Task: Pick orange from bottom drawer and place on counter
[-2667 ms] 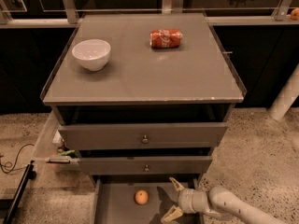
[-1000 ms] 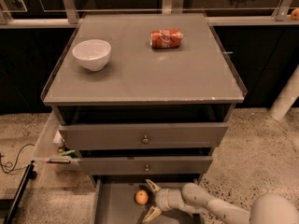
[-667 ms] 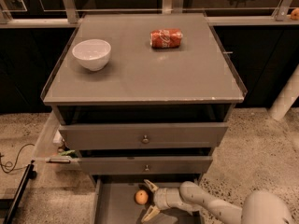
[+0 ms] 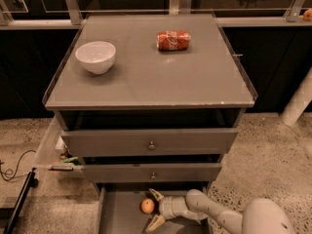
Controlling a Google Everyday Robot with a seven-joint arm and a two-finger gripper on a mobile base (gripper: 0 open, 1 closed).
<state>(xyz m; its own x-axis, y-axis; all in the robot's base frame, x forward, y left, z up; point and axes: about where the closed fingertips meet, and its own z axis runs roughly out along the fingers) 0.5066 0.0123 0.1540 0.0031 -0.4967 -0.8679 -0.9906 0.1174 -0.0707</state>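
Observation:
The orange [image 4: 147,206], small and round, lies on the floor of the open bottom drawer [image 4: 120,215] at the foot of the cabinet. My gripper [image 4: 155,209] is low in that drawer, reaching in from the right, open, with one fingertip above and one below the orange's right side. The fingers [image 4: 156,195] stand just beside the fruit and are not closed on it. The grey counter [image 4: 151,72] is above, with nothing of mine on it.
A white bowl [image 4: 95,56] stands at the counter's left and a dented red soda can [image 4: 173,39] at its back middle. Two wider knobbed drawers [image 4: 152,141] overhang the bottom drawer. A cable [image 4: 14,167] and clutter lie on the floor at left.
My gripper has moved left across the bottom drawer from its right side until its open fingers flank the orange. The orange, bowl and can have not moved.

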